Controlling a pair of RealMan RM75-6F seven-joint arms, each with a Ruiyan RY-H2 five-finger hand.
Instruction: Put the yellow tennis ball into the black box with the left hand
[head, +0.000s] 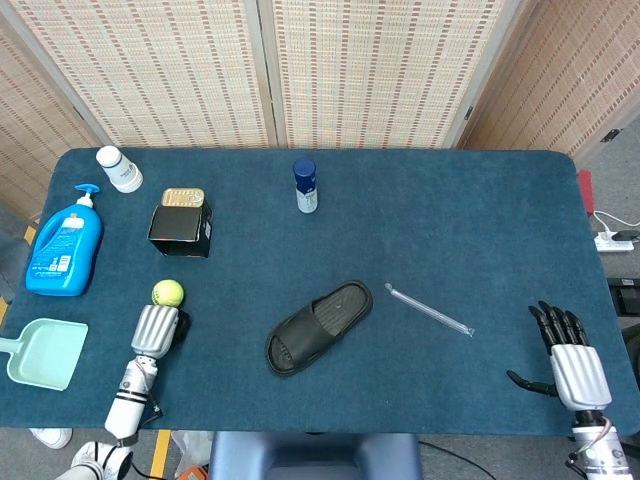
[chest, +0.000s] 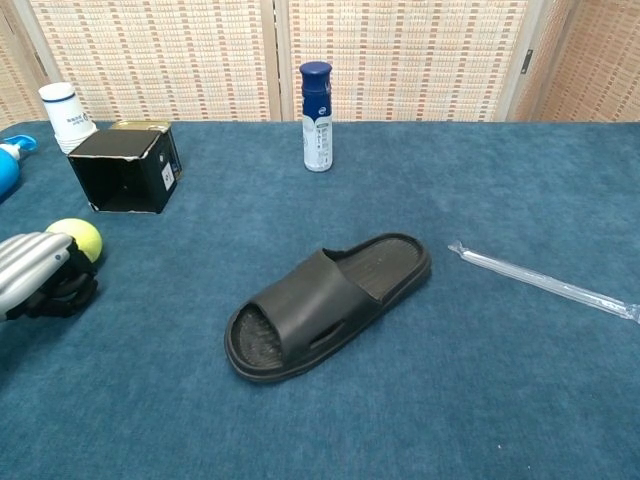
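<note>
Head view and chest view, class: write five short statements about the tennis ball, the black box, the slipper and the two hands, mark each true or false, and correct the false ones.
1. The left hand pushes the yellow tennis ball short of the black box. True.
2. The tennis ball is inside the black box. False: it is outside, nearer the robot than the box.
3. The right hand holds the clear straw. False: it holds nothing, fingers spread, apart from the straw.
4. The black slipper lies between the ball and the straw. True.
5. The blue-capped bottle lies on its side. False: it stands upright.
</note>
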